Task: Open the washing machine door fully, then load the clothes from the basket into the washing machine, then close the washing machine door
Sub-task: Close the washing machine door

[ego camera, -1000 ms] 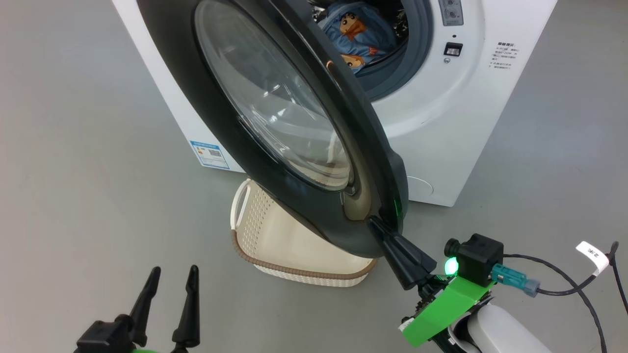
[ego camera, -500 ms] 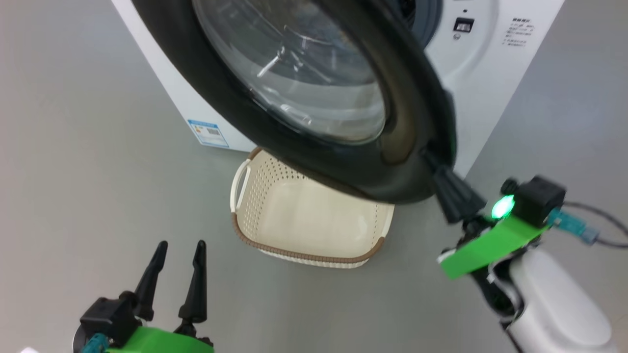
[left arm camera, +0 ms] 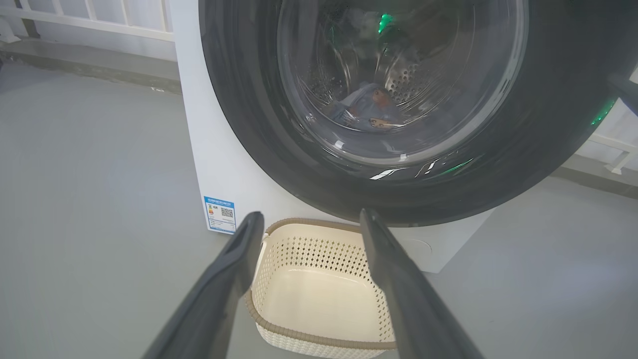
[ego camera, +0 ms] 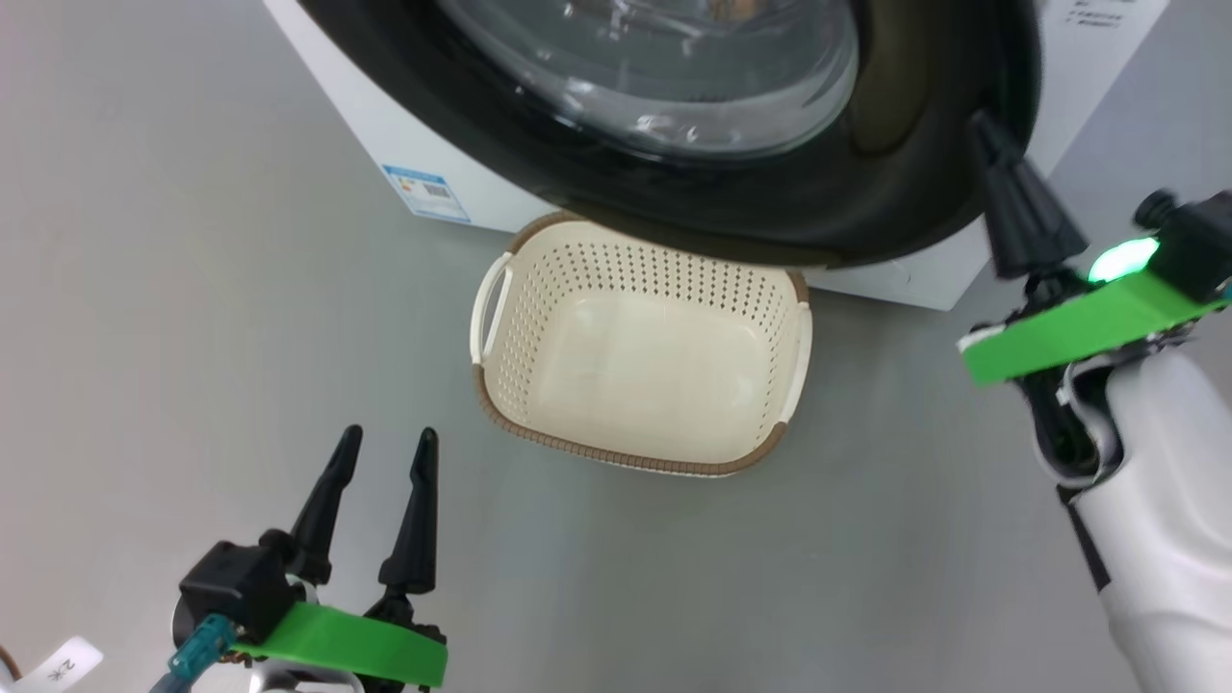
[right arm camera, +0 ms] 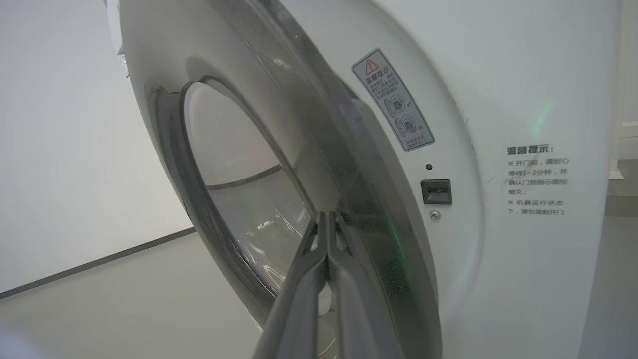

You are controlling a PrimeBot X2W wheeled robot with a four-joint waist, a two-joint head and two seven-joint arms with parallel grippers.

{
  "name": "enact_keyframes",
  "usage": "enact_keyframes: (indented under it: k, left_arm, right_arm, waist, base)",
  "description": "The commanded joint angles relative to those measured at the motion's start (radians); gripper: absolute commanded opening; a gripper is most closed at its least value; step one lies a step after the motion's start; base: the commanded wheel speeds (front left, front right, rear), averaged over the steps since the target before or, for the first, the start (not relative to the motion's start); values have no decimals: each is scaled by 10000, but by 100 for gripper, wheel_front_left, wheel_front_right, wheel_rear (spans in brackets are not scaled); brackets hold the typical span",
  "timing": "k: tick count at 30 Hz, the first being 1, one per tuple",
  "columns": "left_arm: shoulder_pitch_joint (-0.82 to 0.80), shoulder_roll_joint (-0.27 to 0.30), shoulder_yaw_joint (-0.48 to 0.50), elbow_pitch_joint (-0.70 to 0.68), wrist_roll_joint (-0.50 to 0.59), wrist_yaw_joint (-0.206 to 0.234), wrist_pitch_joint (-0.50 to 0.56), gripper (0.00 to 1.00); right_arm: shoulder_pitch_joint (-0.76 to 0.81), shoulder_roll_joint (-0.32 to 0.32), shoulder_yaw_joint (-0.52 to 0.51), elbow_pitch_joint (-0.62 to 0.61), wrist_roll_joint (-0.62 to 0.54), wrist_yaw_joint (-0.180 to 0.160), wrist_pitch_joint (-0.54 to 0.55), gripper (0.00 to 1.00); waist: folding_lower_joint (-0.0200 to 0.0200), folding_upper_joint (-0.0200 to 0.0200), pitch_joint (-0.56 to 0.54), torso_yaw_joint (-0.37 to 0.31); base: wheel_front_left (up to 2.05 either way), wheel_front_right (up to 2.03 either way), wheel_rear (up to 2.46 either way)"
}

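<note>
The washing machine door (ego camera: 924,192), black-rimmed with a bulging glass window, stands nearly against the white washing machine (ego camera: 433,144). In the right wrist view a narrow gap remains between the door (right arm camera: 239,164) and the machine's front (right arm camera: 523,99). My right gripper (ego camera: 984,130) is shut, its tips against the door's rim at the free edge (right arm camera: 326,218). The clothes (left arm camera: 369,105) lie inside the drum, seen through the glass. The basket (ego camera: 500,385) sits empty on the floor under the door. My left gripper (ego camera: 385,445) hangs open in front of the basket (left arm camera: 319,339), holding nothing.
Grey floor surrounds the machine and basket. A blue energy label (ego camera: 428,192) marks the machine's lower left front. The door latch slot (right arm camera: 436,192) sits on the machine's front, right of the door. White railings (left arm camera: 99,20) stand behind the machine.
The door has swung toward the machine's front, with my shut right gripper following at its edge. The head camera has shifted. The door now covers the drum opening; the basket shows whole.
</note>
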Motion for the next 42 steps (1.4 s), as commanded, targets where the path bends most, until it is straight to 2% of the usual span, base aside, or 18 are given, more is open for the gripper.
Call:
enact_keyframes:
  k: [1, 17, 29, 41, 42]
  left_arm:
    - [-310, 97, 267, -262, -73, -15, -65, 100]
    - [-806, 97, -227, -383, -122, -15, -65, 100]
    - [-936, 97, -316, -390, -205, -15, -65, 100]
    - [-911, 97, -185, -233, -87, -15, -65, 100]
    - [-896, 97, -162, -207, -65, -15, -65, 100]
  right_arm:
    - [-365, 18, -103, -126, -150, 14, -48, 0]
    - [-2083, 224, -1976, 391, -707, 14, -48, 0]
    - [-2203, 187, -1944, 263, -650, 14, -48, 0]
    - [-1578, 260, -1720, 163, -477, 14, -48, 0]
    - [-1490, 262, -1707, 154, -475, 14, -48, 5]
  waist:
    - [-1, 0, 221, 162]
    - [-1, 0, 874, 506]
    - [-1, 0, 1075, 557]
    - [-1, 0, 640, 273]
    - [-1, 0, 576, 230]
  base:
    - [0, 0, 0]
    - [0, 0, 0]
    - [0, 0, 0]
    - [0, 0, 0]
    - [0, 0, 0]
